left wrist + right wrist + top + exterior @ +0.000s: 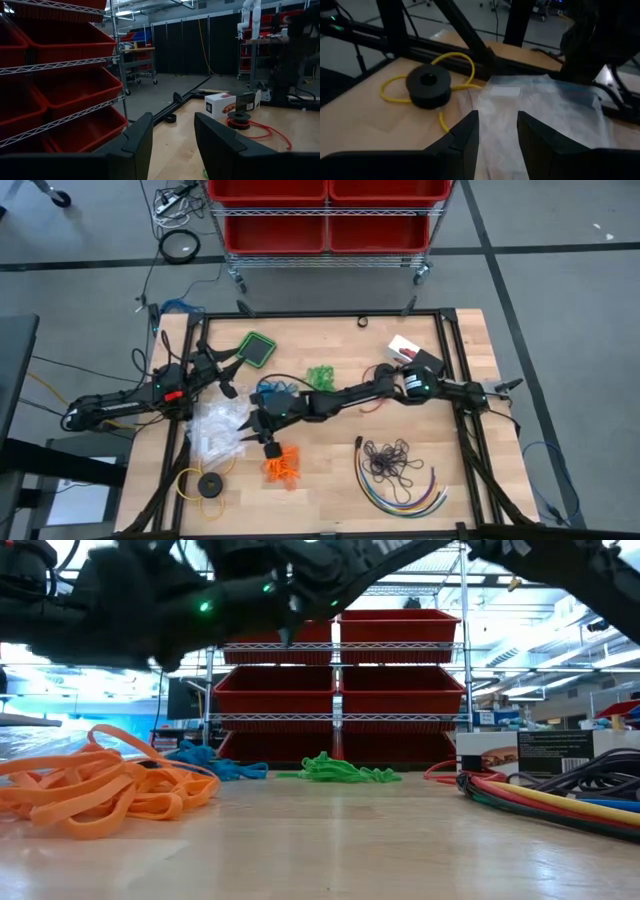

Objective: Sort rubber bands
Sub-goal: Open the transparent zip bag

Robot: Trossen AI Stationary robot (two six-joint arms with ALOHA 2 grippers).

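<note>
Lengthwise, orange rubber bands (282, 468) run toward the table's front edge.

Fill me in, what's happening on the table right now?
Rubber bands are being sorted by colour. The right gripper reaches across the table and hovers over the clear plastic bags, fingers apart with nothing between them. The left gripper waits near the green square, also open and empty. Bunches already lie apart: orange bands, green bands, blue bands and dark purple bands.
</note>
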